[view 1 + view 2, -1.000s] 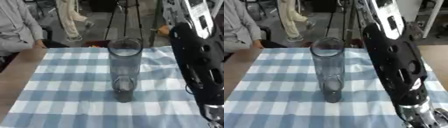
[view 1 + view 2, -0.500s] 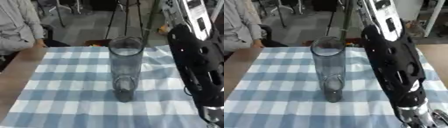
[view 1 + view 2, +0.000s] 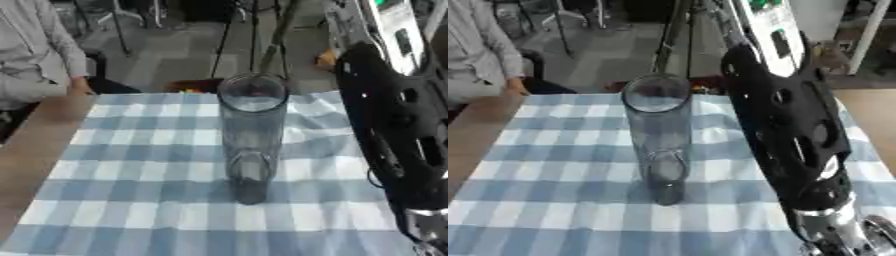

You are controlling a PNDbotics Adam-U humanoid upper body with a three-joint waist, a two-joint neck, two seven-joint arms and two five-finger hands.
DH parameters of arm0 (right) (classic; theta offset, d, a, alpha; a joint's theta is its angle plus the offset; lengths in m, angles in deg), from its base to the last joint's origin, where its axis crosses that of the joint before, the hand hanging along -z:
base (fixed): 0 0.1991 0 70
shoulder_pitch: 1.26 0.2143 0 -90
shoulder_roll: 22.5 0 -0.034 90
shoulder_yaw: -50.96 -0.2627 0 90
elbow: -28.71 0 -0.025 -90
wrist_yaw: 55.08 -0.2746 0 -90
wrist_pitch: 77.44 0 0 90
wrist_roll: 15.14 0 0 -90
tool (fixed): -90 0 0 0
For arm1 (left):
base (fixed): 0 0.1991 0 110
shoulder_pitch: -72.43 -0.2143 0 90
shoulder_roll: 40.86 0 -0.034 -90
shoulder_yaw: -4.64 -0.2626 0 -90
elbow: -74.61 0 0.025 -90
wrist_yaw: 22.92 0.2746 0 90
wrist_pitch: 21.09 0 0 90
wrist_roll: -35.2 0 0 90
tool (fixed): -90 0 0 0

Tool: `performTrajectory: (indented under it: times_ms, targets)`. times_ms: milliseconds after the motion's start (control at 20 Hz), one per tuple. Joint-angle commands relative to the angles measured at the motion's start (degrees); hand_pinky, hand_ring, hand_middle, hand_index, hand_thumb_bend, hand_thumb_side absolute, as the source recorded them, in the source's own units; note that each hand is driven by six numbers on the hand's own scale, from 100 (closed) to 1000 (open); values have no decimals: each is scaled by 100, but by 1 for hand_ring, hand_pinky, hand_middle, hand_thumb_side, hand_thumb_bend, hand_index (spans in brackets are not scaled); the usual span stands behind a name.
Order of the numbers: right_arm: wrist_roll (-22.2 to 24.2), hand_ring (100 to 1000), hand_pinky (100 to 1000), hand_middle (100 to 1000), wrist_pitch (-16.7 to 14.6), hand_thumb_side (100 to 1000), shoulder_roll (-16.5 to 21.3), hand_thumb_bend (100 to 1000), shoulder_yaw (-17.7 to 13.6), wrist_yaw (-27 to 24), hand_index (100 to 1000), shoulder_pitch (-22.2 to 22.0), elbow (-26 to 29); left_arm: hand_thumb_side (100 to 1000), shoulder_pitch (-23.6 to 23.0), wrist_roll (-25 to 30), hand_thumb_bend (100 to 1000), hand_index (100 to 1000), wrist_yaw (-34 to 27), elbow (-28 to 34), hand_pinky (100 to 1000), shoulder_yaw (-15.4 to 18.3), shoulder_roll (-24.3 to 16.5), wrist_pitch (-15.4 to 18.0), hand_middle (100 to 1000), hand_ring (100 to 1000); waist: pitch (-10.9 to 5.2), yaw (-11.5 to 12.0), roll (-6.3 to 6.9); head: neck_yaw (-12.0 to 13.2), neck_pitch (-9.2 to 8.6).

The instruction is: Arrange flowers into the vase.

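Blue-checked cloth [image 3: 131, 170] covers my desk; clear glass vase [image 3: 252, 135] stands upright mid-frame, right forearm [image 3: 789, 135] beside it; fingers' state unseen.

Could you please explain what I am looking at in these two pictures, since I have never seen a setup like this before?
Both pictures come from the two eyes of one camera in a humanoid robot's head, looking down at its work, so they show nearly the same thing. On the table lies a blue and white checked cloth, and on it stands a tall clear glass vase, upright and with no flowers in it yet. The big black shape on the right is the robot's right arm, seen very close. Neither of its hands appears in these pictures, and I can see no flowers on the cloth.
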Motion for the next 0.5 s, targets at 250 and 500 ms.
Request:
performTrajectory:
  times_ms: [250,500]
  targets:
    - [159,188,445,100,-71,101,35,100,14,-33,123,57,-19,1000,62,21,210,879,-22,80,546,-2,-55,5,816,729,-70,22,0,21,-54]
    - [230,189,453,100,63,104,112,100,34,-77,122,-19,-74,1000,55,14,207,879,-19,80,547,6,-53,4,816,729,-60,2,-8,47,-27]
